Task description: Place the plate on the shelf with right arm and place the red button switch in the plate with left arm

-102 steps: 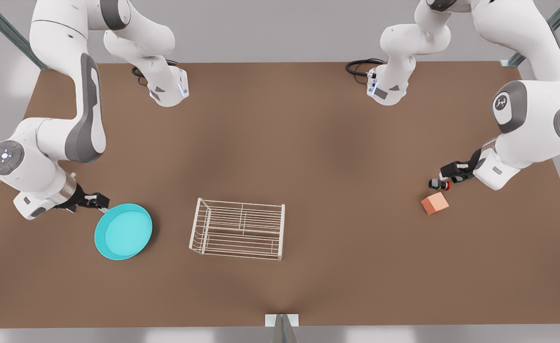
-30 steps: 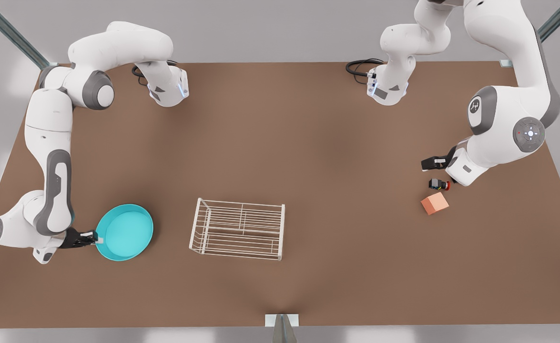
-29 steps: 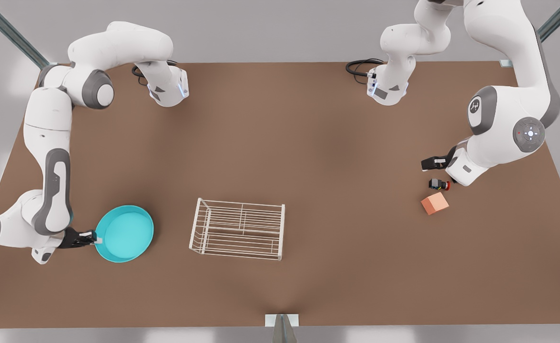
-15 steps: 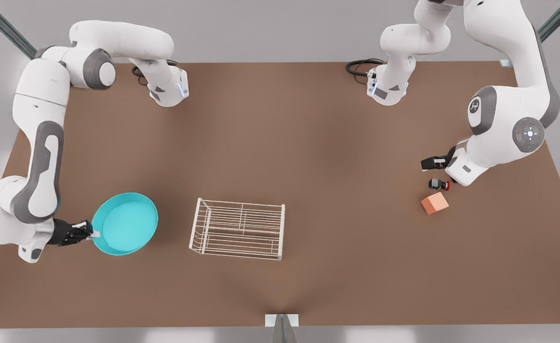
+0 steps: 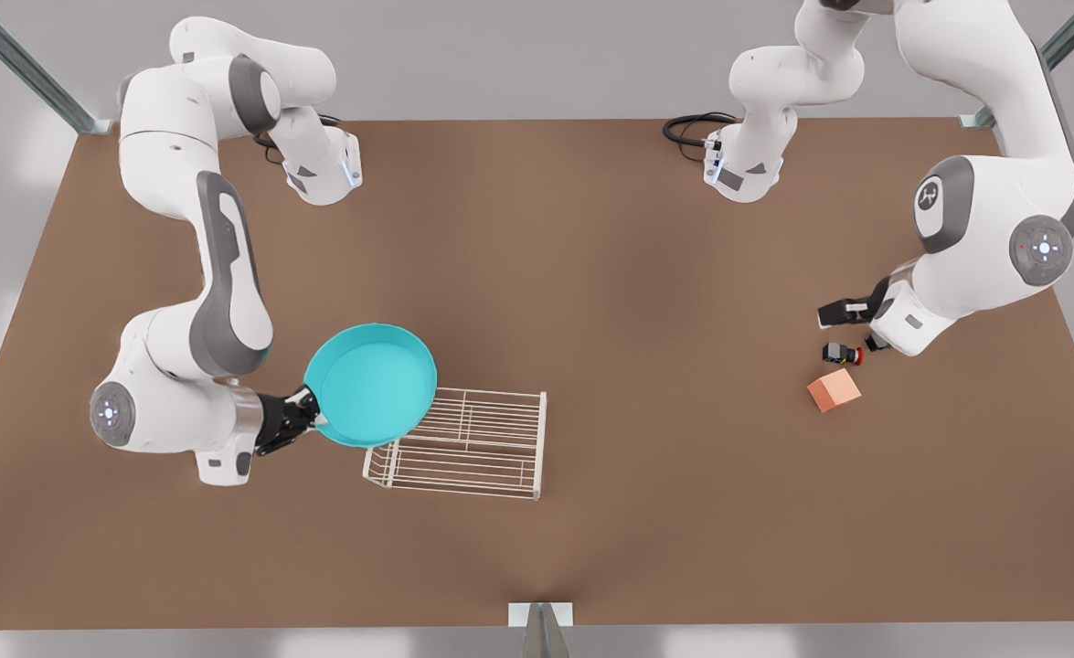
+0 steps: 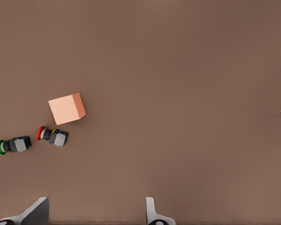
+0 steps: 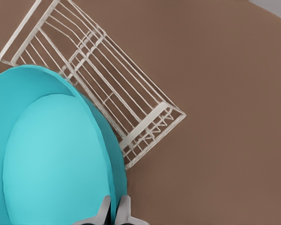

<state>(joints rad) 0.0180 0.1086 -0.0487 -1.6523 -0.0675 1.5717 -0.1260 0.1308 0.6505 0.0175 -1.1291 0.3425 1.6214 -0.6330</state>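
Note:
The turquoise plate (image 5: 370,384) hangs in the air, overlapping the far-left corner of the white wire shelf (image 5: 486,445) as the front view shows it. My right gripper (image 5: 313,419) is shut on the plate's rim at the front view's left. In the right wrist view the plate (image 7: 51,154) is pinched at its edge by the right gripper (image 7: 114,213), with the shelf (image 7: 107,79) beyond. The red button switch (image 5: 844,353) lies on the table at the front view's right. My left gripper (image 5: 852,331) hovers open just above it. The left wrist view shows the switch (image 6: 52,135) and the left gripper (image 6: 96,215).
An orange cube (image 5: 833,390) sits just in front of the red switch; the left wrist view shows the cube (image 6: 66,108) beside it and a green-capped switch (image 6: 13,145) on the other side. The brown table (image 5: 591,274) is bare between the shelf and the switches.
The right arm has lifted the plate off the table and carried it toward the front view's right, up to the shelf. The left arm has shifted only slightly.

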